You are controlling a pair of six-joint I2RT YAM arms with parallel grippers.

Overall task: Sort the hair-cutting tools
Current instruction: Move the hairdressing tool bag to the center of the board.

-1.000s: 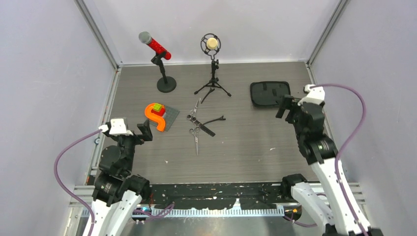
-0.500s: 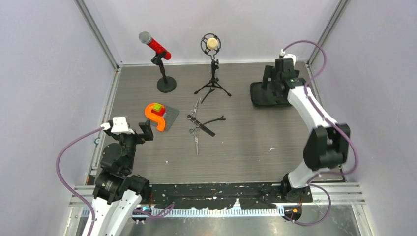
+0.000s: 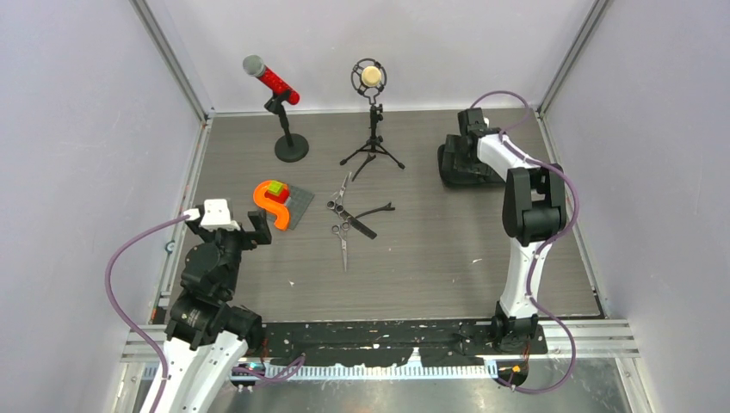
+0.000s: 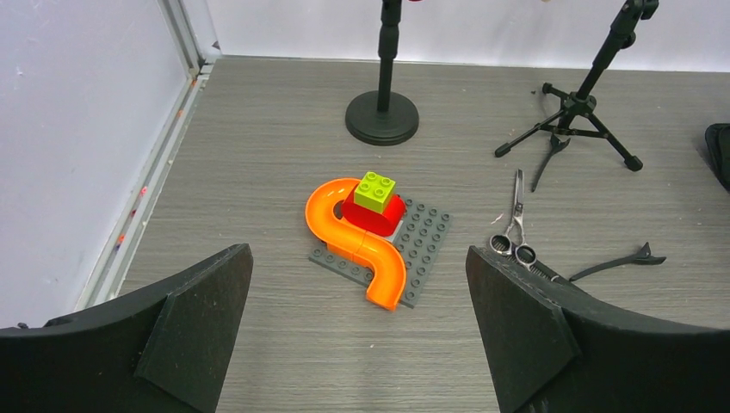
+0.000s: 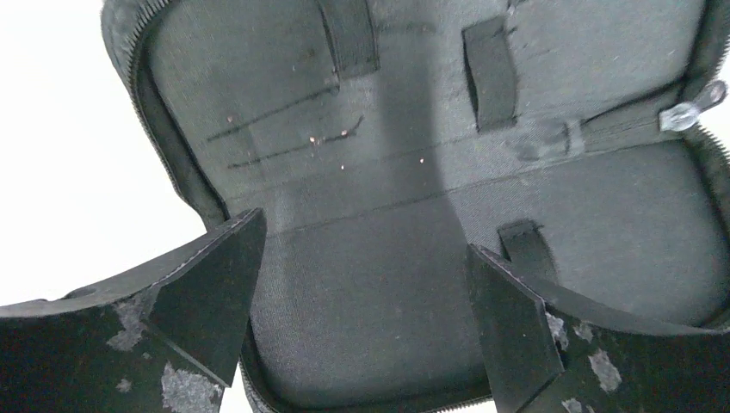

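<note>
The hair-cutting tools lie mid-table: one pair of silver scissors (image 3: pixel 342 191) (image 4: pixel 515 225), a second pair (image 3: pixel 343 243), a black comb (image 3: pixel 362 228) and two black hair clips (image 3: pixel 377 211) (image 3: pixel 361 165). My left gripper (image 3: pixel 244 231) (image 4: pixel 361 335) hovers open near the left side, with nothing between its fingers; a toy lies ahead of it. My right gripper (image 3: pixel 454 159) (image 5: pixel 366 301) is open, held close over the opened black zip case (image 3: pixel 465 175) (image 5: pixel 413 172) at the far right. The case's grey lining and elastic loops fill that wrist view.
A red microphone on a round base (image 3: pixel 291 148) and a second microphone on a tripod (image 3: pixel 372 129) stand at the back. An orange and red brick toy on a grey plate (image 3: pixel 277 205) (image 4: pixel 374 237) sits left of the tools. Walls close in the left, back and right.
The right arm has moved forward and down on the right and now reaches over the case. The left arm has barely shifted.
</note>
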